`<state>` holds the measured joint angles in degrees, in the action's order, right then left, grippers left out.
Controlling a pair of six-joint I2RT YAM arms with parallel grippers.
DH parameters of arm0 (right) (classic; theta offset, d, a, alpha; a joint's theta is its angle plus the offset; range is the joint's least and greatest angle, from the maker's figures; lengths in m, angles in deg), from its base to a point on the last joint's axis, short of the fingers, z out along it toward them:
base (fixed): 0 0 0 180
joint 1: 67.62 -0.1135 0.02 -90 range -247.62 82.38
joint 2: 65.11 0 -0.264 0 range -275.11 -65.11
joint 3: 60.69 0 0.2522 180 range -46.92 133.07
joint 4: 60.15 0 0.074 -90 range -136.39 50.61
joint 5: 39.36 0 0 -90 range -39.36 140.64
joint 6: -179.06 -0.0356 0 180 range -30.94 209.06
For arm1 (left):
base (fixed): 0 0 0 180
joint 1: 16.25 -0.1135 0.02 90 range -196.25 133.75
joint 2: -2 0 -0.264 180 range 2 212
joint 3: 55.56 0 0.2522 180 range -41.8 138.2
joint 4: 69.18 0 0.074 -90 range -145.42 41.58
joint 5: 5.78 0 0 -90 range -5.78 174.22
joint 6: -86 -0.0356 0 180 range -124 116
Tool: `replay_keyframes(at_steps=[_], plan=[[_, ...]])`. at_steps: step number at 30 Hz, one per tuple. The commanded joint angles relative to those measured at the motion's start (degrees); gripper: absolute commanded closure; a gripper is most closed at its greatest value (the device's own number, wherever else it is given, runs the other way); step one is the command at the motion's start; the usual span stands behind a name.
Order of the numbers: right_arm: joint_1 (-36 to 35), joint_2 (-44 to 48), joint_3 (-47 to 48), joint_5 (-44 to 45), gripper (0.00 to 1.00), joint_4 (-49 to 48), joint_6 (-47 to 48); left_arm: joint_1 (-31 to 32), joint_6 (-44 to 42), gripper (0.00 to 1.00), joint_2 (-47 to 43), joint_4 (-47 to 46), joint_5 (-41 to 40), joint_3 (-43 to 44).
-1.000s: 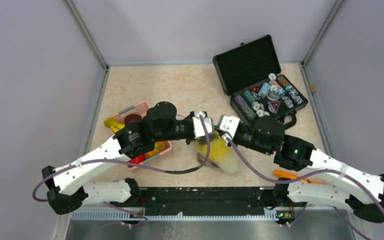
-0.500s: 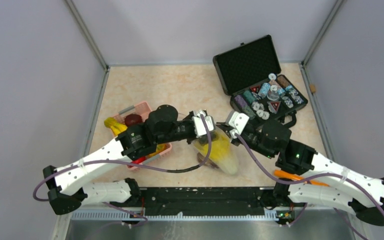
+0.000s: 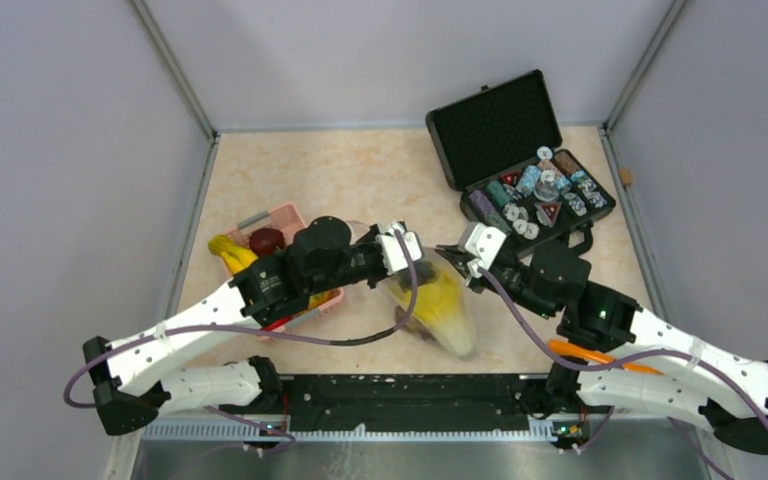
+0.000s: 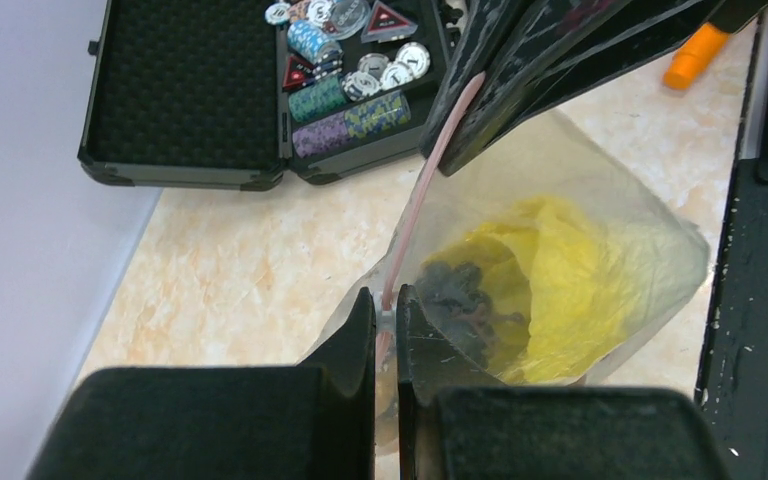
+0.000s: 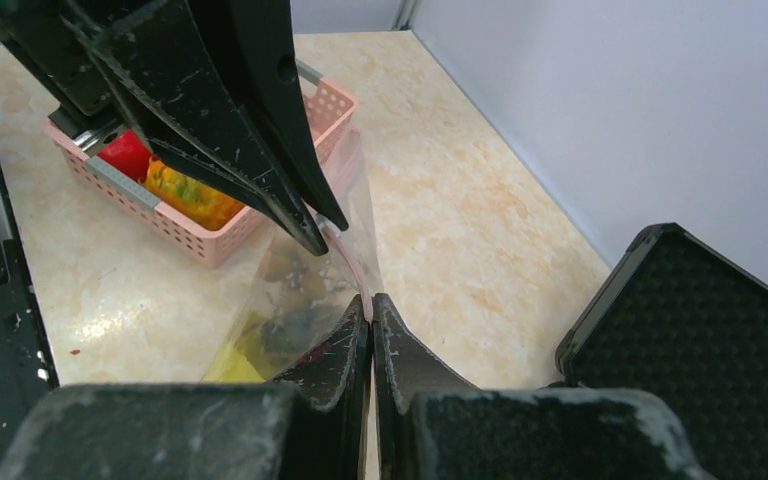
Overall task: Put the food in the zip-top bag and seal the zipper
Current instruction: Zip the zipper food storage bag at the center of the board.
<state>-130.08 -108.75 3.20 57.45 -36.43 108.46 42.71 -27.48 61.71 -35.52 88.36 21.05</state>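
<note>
Now both sets of jaws are pinched shut on the zipper (image 4: 415, 215): the left gripper (image 4: 385, 305) holds it partway along and the right gripper (image 5: 371, 305) at one end, with the pink strip stretched between them. Below the strip the bag (image 4: 650, 250) slopes down to the table (image 3: 340, 170) between the arms, with a yellow piece (image 4: 570, 290) and the grape bunch (image 4: 460, 300) inside. A red piece (image 5: 125, 155) and an orange piece (image 5: 190, 195) lie in the basket (image 5: 185, 240) just beside the bag, and an open black case (image 3: 500, 125) stands well apart at the far right.
</note>
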Motion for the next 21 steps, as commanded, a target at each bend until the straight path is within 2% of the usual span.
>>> replay_keyframes(at_steps=[1,8,12,14,15,16,17,18,21], plan=[[0.14,3.17,2.61,-0.27,1.00,-6.31,-1.02,-1.67,0.72,1.00,-1.47,1.71,-5.89,-2.24],[0.15,3.98,2.62,-2.13,1.00,-5.58,-1.38,-3.93,1.05,1.00,-4.23,-0.96,-4.51,-4.61],[0.22,1.66,4.01,-6.26,0.99,-1.38,-1.35,-3.94,0.99,1.00,-5.12,-3.61,1.71,-4.06],[0.21,0.03,5.18,-6.62,0.63,1.91,-1.47,-3.94,0.87,1.00,-4.98,-3.84,3.97,-2.82],[0.17,-0.69,5.86,-7.76,0.53,2.90,-1.39,-3.94,0.82,1.00,-4.75,-3.37,4.75,-2.01],[0.17,-1.27,6.34,-8.53,0.32,3.72,-1.54,-3.94,0.74,1.00,-4.42,-2.74,5.34,-1.13],[0.19,-1.79,6.83,-8.83,0.22,4.28,-1.47,-3.94,0.61,1.00,-4.23,-1.99,5.79,-0.24],[0.15,-2.48,7.35,-9.10,0.18,4.95,-1.28,-3.94,0.51,1.00,-3.97,-1.24,6.00,0.61],[0.19,-3.46,8.99,-7.93,0.17,6.60,-0.91,-3.94,0.53,1.00,-4.15,-0.40,7.53,1.84]])
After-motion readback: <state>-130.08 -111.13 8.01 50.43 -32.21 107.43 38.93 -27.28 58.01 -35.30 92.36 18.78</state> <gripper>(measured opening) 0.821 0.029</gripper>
